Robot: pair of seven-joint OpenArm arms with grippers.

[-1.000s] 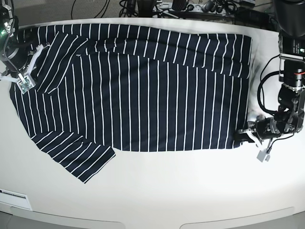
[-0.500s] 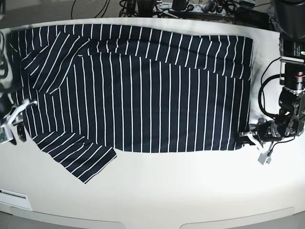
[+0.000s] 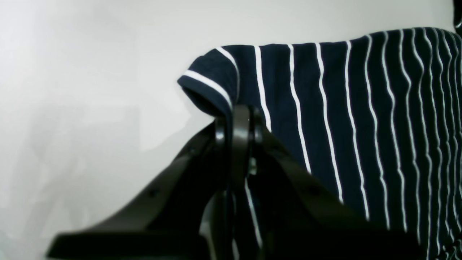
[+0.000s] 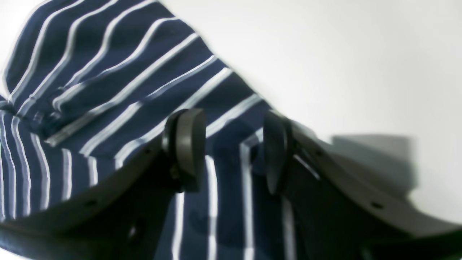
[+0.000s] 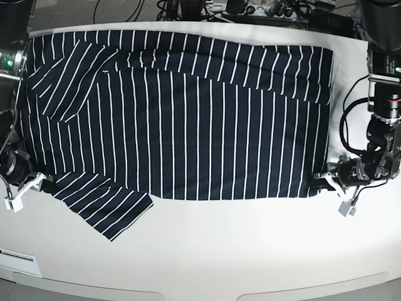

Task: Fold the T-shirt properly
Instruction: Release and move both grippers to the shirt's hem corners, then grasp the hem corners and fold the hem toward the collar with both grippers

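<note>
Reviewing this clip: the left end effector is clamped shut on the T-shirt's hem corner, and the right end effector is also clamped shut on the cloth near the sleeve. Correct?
Not quite. The left end effector is shut on the T-shirt corner, but the right end effector is open: the right wrist view shows its fingertips spread apart over the striped cloth.

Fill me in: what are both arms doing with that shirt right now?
The T-shirt lies flat on the white table. The left gripper is pinched shut on its bottom corner. The right gripper sits open over the sleeve-side edge, cloth between its pads, not yet clamped. Only the far side is folded over so far.
</note>
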